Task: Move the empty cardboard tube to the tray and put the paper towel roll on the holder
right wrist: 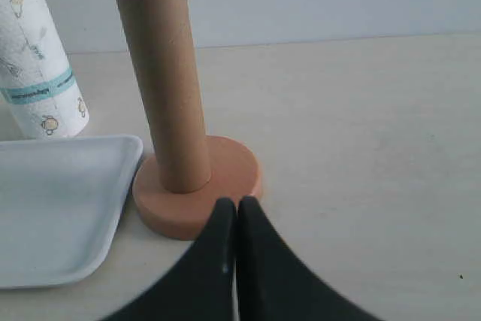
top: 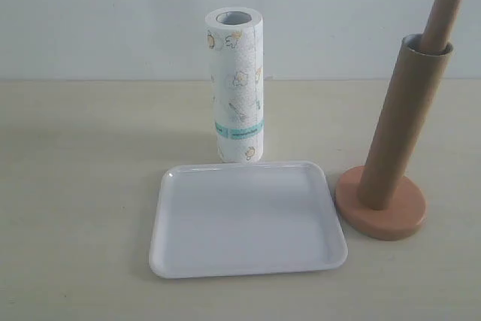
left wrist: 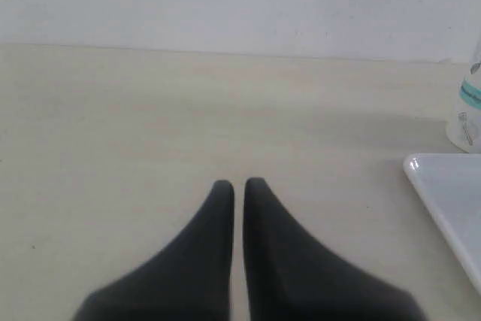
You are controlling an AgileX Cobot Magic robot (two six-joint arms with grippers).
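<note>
While the left tool and right tool are resting narrow, empty, one empty cardboard tube is sleeving one holder near the right tool, beside one tray and one paper towel roll.

The left gripper points to 12 o'clock from its wrist, its two dark fingers closed with only a thin gap. The right gripper points the same way, fingers pressed tight together.
</note>
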